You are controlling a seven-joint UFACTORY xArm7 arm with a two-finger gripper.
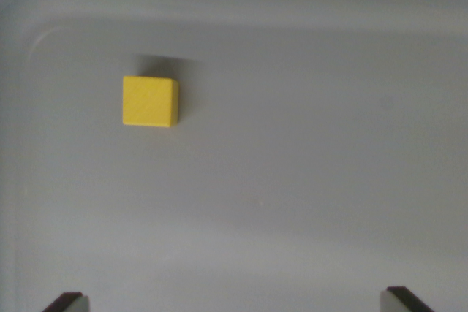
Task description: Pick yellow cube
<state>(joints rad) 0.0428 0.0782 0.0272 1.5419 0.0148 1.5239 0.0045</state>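
A small yellow cube [150,101] rests on the grey floor of a tray, in the upper left of the wrist view. Only the two dark fingertips of my gripper [234,302] show, one at the bottom left corner [67,302] and one at the bottom right [404,300]. They stand far apart with nothing between them, so the gripper is open. The cube lies well above and to the left of the gap between the fingers, apart from both.
The grey tray's raised rim [29,42] curves along the top and down the wrist view's left side, close to the cube. Flat grey floor [307,180] stretches to the wrist view's right and bottom.
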